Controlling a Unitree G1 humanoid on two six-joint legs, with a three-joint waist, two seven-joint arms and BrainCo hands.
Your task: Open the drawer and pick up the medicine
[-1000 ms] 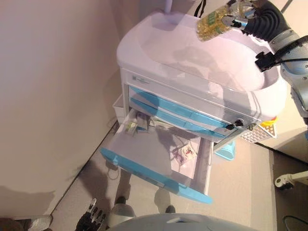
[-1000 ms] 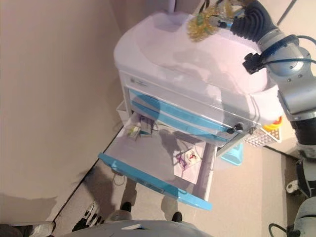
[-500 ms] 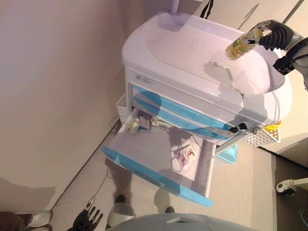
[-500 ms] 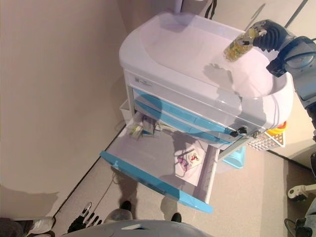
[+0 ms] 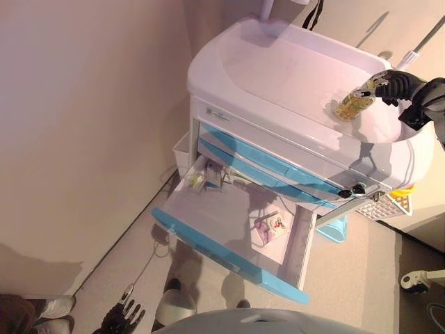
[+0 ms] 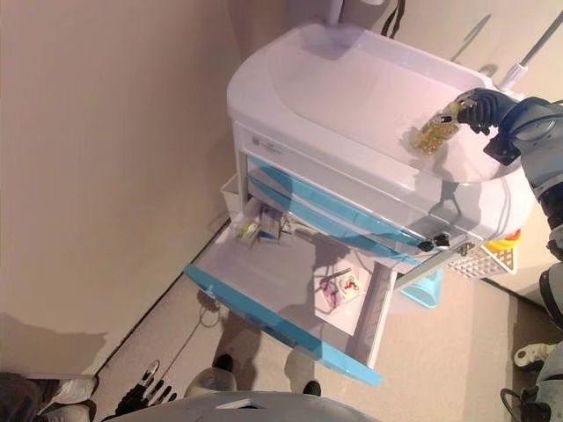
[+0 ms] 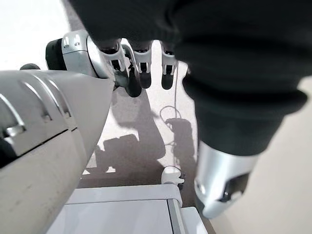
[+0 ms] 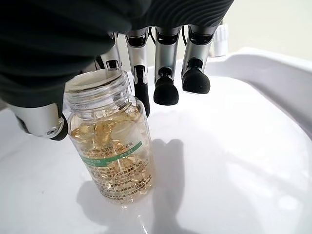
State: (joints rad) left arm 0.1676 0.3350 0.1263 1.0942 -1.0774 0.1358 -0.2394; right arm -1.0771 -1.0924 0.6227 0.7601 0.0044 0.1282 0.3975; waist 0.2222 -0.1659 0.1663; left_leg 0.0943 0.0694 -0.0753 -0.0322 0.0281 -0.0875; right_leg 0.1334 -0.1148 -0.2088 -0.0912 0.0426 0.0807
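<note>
A clear medicine bottle (image 8: 111, 146) of yellow capsules stands upright on the white top of the cart (image 5: 278, 69), near its right edge; it also shows in the left eye view (image 5: 352, 106). My right hand (image 5: 391, 82) is shut on the bottle's upper part, thumb on one side and fingers (image 8: 165, 87) on the other. The cart's lowest drawer (image 5: 222, 257), with a blue front, stands pulled open. My left hand (image 5: 124, 319) hangs open low by the floor, far from the cart.
The open drawer holds small packets (image 5: 272, 228) and boxes at its back corner (image 5: 205, 179). Two shut blue drawers (image 5: 278, 165) sit above it. A white basket (image 5: 389, 205) hangs on the cart's right side. A wall is on the left. A person's shoe (image 5: 49, 306) shows at lower left.
My right hand has carried the bottle from above the cart's back edge down and right, and the bottle now rests on the cart top. The camera has shifted a little.
</note>
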